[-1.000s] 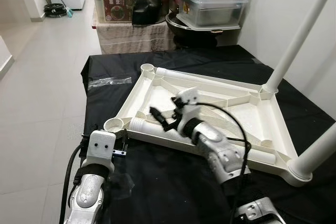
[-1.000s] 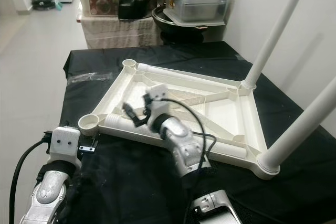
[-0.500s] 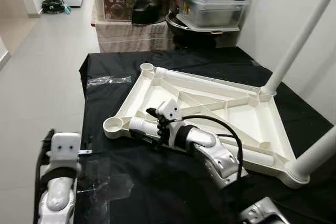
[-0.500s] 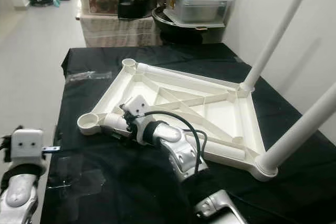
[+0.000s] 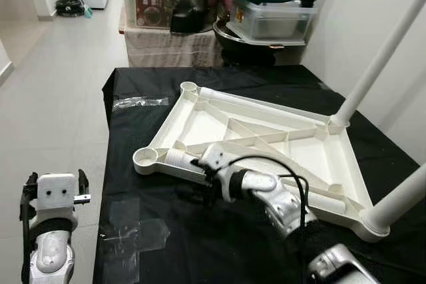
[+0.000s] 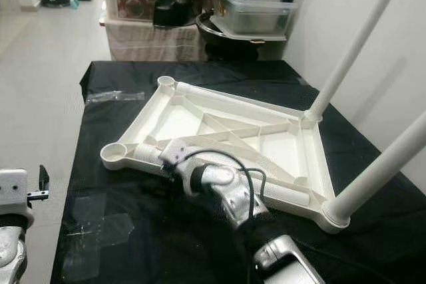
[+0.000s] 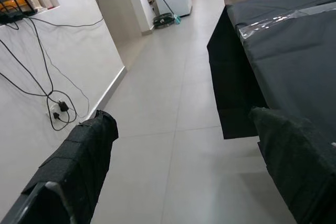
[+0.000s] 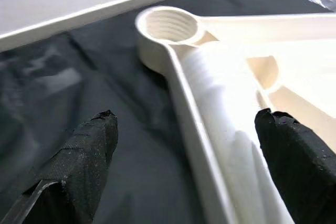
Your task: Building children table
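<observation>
Bright, even indoor light; soft shadows on the black counter (image 5: pixel 200 244); close-up wrist views slightly blurred, glare on white plastic.

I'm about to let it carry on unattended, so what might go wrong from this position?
The right gripper straddles the near rim of the upturned tabletop with fingers open; closing off-centre might pinch the rim instead of the loose leg lying just inside it. Tugging there may slide the tabletop on the black cloth and rock the two standing legs. The left gripper hangs off the table's side.
</observation>
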Robot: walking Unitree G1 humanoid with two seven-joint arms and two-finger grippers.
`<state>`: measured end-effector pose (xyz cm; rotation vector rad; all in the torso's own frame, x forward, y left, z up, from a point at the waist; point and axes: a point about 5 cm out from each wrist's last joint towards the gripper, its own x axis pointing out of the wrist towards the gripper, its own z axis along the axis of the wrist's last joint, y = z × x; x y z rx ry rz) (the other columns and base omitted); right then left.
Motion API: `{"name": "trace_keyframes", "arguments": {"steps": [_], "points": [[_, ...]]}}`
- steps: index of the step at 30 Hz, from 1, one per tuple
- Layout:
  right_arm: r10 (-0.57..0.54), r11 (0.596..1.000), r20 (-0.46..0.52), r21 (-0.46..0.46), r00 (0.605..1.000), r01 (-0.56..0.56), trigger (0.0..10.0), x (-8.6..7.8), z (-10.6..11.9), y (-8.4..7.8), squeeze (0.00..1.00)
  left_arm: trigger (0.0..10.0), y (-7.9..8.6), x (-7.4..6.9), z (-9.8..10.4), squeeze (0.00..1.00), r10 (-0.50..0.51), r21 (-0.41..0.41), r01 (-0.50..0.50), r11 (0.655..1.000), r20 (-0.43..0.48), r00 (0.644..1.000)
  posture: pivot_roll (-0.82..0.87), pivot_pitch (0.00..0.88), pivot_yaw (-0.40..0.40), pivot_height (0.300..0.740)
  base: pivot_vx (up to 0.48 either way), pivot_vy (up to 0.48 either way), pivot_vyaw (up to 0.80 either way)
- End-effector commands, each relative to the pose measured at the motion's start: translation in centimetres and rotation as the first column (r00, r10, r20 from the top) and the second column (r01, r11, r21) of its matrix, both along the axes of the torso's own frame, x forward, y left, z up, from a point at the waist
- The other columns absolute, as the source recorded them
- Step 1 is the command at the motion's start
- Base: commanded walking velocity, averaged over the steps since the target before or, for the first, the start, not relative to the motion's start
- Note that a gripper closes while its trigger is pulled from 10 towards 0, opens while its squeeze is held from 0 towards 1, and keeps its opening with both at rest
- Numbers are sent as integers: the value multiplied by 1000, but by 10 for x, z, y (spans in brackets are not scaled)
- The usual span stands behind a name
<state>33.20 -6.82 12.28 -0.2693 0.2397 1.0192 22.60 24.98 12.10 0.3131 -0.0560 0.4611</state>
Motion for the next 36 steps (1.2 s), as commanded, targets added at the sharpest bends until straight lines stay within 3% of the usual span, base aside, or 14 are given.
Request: {"name": "trace_keyframes", "arguments": {"steps": [1, 4, 13, 19, 22, 24, 29, 30, 31, 32, 33, 35, 36], "points": [[-16, 1000, -9, -23, 1000, 16, 10000, 3, -4, -6, 0, 10000, -6, 2, -6, 0, -15, -15, 15, 1000, -20, 1000, 85, 0, -143, 740, 0, 0, 0], [-6, 999, -32, -31, 999, 5, 10000, 3, -7, -6, 0, 10000, -7, 2, -5, 0, -17, -16, 17, 1000, -17, 1000, 86, 0, -144, 740, 0, 0, 0], [184, 981, -67, -55, 981, -188, 10000, -12, -13, 2, 0, 10000, -9, 5, -7, 0, -25, -24, 24, 999, -14, 1000, 88, 0, -152, 740, 0, 0, 0], [179, 980, -74, -72, 981, -185, 10000, -8, -16, 2, 0, 10000, -11, 5, -8, 0, -27, -29, 27, 999, -16, 1000, 87, 0, -156, 740, 0, 0, 0], [167, 973, -122, -140, 978, -183, 10000, -7, -26, 1, 0, 10000, -13, 6, -10, 0, -30, -33, 29, 999, -20, 999, 85, 0, -157, 740, 0, 0, 0], [34, 968, -179, -237, 983, -77, 10000, 0, -38, -7, 0, 10000, -14, 6, -10, 0, -33, -35, 32, 999, -20, 999, 85, 0, -164, 740, 0, 0, 0], [-9, 972, -185, -233, 983, -35, 10000, 4, -38, -8, 0, 10000, -15, 7, -10, 0, -34, -36, 33, 999, -19, 999, 86, 0, -166, 740, 0, 0, 0], [1, 984, -180, -175, 984, -33, 10000, 7, -30, -4, 0, 10000, -15, 7, -10, 0, -34, -37, 33, 999, -17, 999, 88, 0, -167, 740, 0, 0, 0], [1, 984, -180, -175, 984, -33, 10000, 7, -30, -4, 0, 10000, -15, 7, -10, 0, -34, -37, 33, 999, -17, 999, 88, 0, -167, 740, 0, 0, 0], [48, 996, -179, -62, 983, -60, 10000, 8, -16, 2, 0, 10000, -15, 7, -10, 0, -32, -38, 31, 999, -17, 999, 86, 0, -170, 740, 0, 0, 0], [48, 996, -179, -62, 983, -60, 10000, 8, -16, 2, 0, 10000, -15, 7, -10, 0, -32, -38, 31, 999, -17, 999, 86, 0, -170, 740, 0, 0, 0], [148, 982, -139, 136, 979, -129, 10000, 6, 9, 14, 0, 10000, -19, 6, -12, 0, -38, -45, 37, 998, -18, 999, 81, 0, -167, 740, 0, 0, 0], [174, 972, -126, 179, 977, -150, 10000, 5, 15, 16, 0, 10000, -20, 6, -13, 0, -42, -48, 41, 998, -17, 999, 81, 0, -167, 740, 0, 0, 0]]}}
